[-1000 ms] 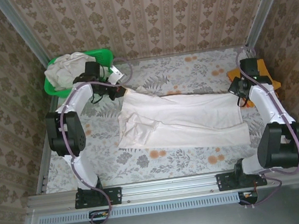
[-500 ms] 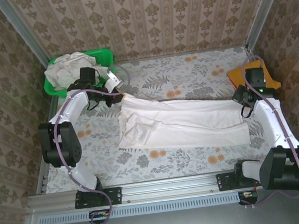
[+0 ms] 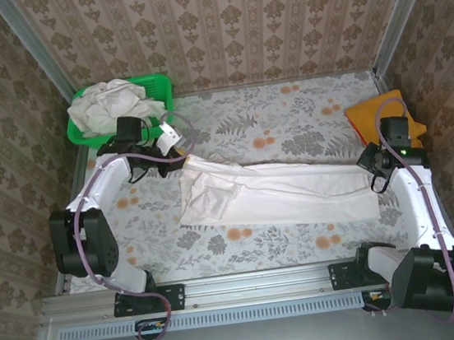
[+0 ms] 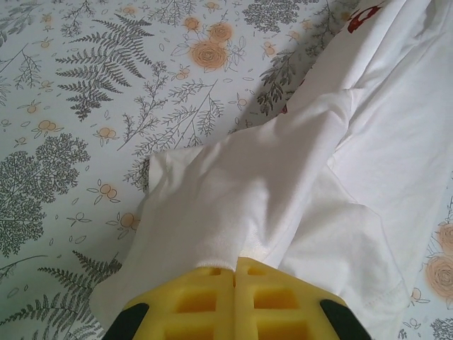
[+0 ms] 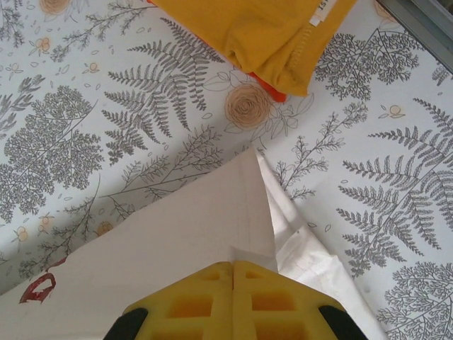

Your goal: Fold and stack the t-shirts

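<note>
White shirt [image 3: 279, 188] lies stretched across table [image 3: 302, 103]. Left gripper [image 4: 235, 263] pinches one end, right gripper [image 5: 233, 265] the other, both clamped on cloth.

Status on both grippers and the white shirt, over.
Left gripper shut on white t-shirt, left end; right gripper shut on its right end. Shirt stretched across table between them. Orange t-shirt just beyond right gripper, not touching.
</note>
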